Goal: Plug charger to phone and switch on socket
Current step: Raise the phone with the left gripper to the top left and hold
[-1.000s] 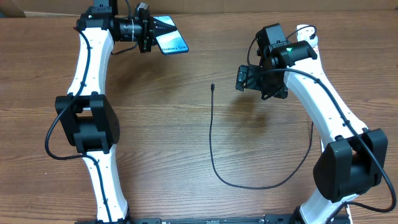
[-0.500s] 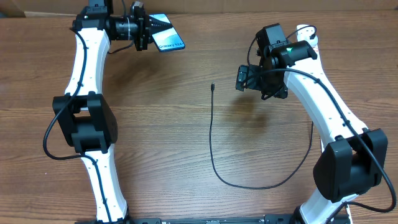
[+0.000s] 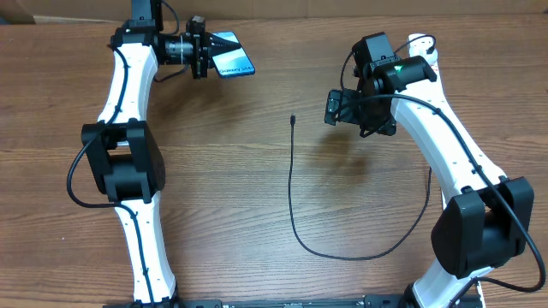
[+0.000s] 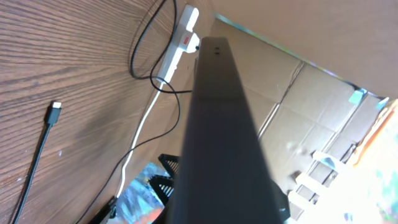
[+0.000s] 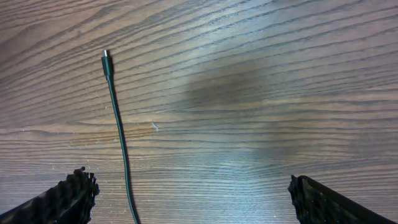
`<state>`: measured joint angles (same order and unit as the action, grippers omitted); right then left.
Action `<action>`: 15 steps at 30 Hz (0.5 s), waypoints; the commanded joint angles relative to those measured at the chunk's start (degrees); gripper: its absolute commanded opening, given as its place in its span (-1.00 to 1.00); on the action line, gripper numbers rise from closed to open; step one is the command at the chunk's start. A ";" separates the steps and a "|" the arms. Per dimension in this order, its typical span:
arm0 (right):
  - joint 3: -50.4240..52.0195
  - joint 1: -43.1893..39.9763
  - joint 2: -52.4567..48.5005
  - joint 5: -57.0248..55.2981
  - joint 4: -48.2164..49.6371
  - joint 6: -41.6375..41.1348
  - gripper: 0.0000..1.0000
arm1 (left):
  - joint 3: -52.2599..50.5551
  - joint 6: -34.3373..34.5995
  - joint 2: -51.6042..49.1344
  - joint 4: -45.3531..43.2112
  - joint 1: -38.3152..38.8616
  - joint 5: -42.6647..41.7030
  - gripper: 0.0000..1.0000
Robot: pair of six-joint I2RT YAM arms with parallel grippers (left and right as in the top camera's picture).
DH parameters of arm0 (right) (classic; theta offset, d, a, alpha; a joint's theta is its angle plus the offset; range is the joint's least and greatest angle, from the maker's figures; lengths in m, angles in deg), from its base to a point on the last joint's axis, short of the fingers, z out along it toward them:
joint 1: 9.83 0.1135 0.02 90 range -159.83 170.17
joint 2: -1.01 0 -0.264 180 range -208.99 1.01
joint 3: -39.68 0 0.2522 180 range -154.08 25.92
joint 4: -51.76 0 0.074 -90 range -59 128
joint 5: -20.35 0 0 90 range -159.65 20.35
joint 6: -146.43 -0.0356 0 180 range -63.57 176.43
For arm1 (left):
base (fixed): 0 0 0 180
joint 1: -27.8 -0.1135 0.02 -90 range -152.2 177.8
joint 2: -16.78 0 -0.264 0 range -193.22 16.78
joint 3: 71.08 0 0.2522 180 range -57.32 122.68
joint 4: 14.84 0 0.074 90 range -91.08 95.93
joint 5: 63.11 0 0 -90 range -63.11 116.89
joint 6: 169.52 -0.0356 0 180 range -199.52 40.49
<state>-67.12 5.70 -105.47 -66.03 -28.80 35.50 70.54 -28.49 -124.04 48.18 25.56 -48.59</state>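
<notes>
There are two robot arms, the left arm (image 3: 120,85) and the right arm (image 3: 445,141), one phone (image 3: 233,56) with a lit blue screen, one thin black charger cable (image 3: 289,197), one white power strip (image 4: 180,38) and one wooden table (image 3: 223,197).

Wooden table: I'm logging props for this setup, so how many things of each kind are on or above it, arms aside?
Slim black-edged smartphone with lit blue screen: 1
Long thin black charger cable: 1
White elongated power strip with red switches: 1
Total: 3
</notes>
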 commanded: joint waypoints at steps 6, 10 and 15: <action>-1.33 0.26 0.07 -0.55 0.31 0.17 1.00 | 1.07 -1.70 1.11 -0.28 0.39 -5.92 -0.92; -1.33 0.26 0.07 -0.57 0.31 0.17 1.00 | 2.34 -1.29 1.11 -0.24 0.22 -6.67 -0.92; -1.33 0.26 0.07 -0.57 0.31 0.17 1.00 | 4.39 -1.27 1.68 0.00 0.26 -6.64 -0.92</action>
<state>-67.12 5.70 -105.47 -66.03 -28.78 35.48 71.85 -28.88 -124.04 48.25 25.56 -52.00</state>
